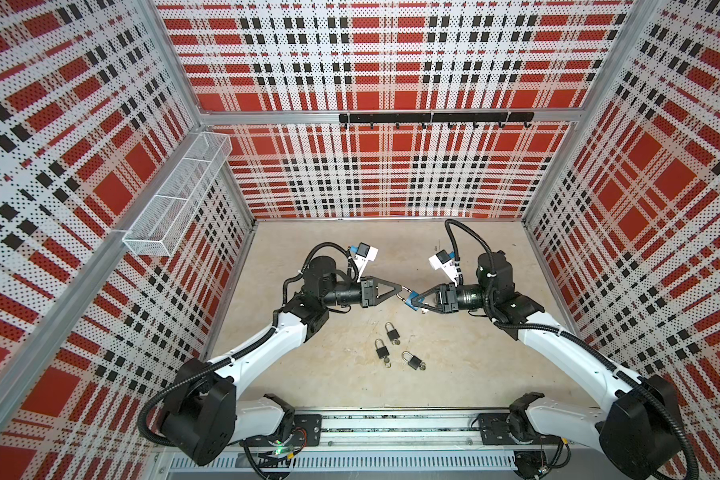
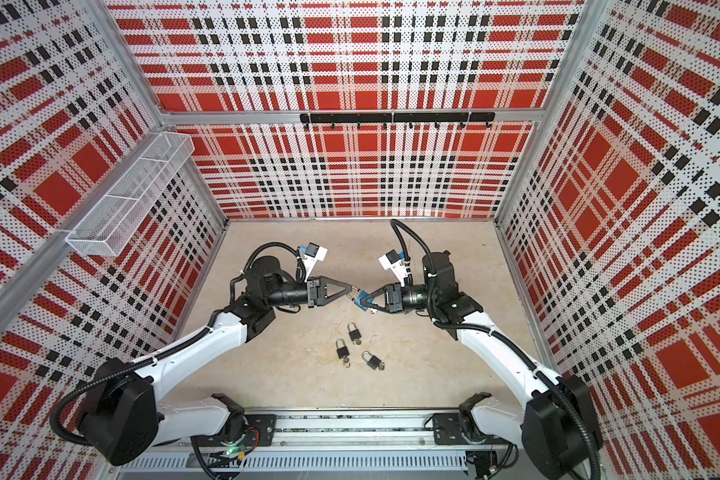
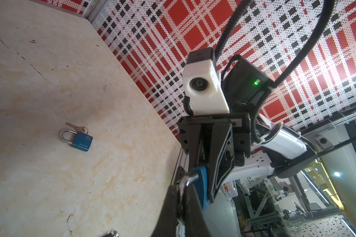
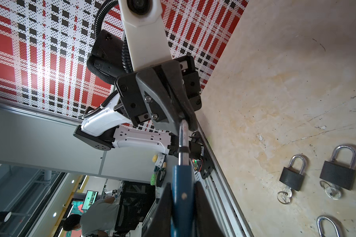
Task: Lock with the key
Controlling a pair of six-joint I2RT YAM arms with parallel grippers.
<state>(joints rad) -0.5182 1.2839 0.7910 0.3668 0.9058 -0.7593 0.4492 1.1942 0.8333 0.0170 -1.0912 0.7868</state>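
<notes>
Between left gripper [image 1: 400, 287], clamped on the shackle [image 4: 183, 135], and right gripper [image 1: 415, 302], clamped on the blue padlock [image 4: 182, 184], I judge closing is in hand: next, I press the shackle squarely home.

A white mesh basket [image 1: 175, 195] and a black hook rail [image 1: 433, 118] hang on the plaid walls [image 1: 391, 62].

Red plaid perforated walls [image 1: 391, 62], beige floor [image 1: 454, 374], wire basket [image 1: 175, 195], hook rail [image 1: 433, 118]
</notes>
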